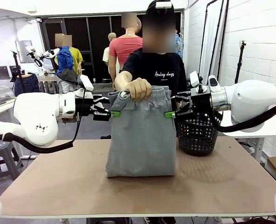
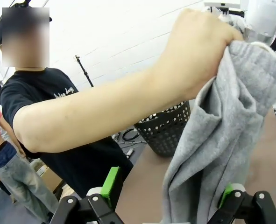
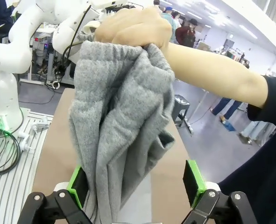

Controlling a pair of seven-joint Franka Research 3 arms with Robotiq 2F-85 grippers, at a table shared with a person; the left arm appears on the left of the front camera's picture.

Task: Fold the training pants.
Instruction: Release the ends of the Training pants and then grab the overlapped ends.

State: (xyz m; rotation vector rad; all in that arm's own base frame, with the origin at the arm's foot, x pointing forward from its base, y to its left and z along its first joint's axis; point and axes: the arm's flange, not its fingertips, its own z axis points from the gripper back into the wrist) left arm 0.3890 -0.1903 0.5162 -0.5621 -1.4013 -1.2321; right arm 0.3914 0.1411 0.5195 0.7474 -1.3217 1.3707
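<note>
Holding: a person's hand [image 1: 138,88] bunches the waistband at upper centre of the front view.
Pants position: the training pants [image 1: 140,140] hang from that hand, their lower edge resting on the table [image 1: 58,182] at mid-frame.
Left claw: the left gripper [image 1: 113,113] is at the pants' left edge, fingers spread, cloth between the green pads but not pinched.
Right claw: the right gripper [image 1: 169,114] is at the pants' right edge, likewise spread around cloth.
Risk, slip: in both wrist views the fabric lies close to one pad; a shallow bite could let the pants slide out and heap once the hand lets go.
Risk, skew: unequal bites would likely pull the fold crooked.
Risk, basket: the black basket [image 1: 198,135] sits just behind the right claw and could be knocked.
Count: one pair of pants, two claws, one hand, one basket, one table.
</note>
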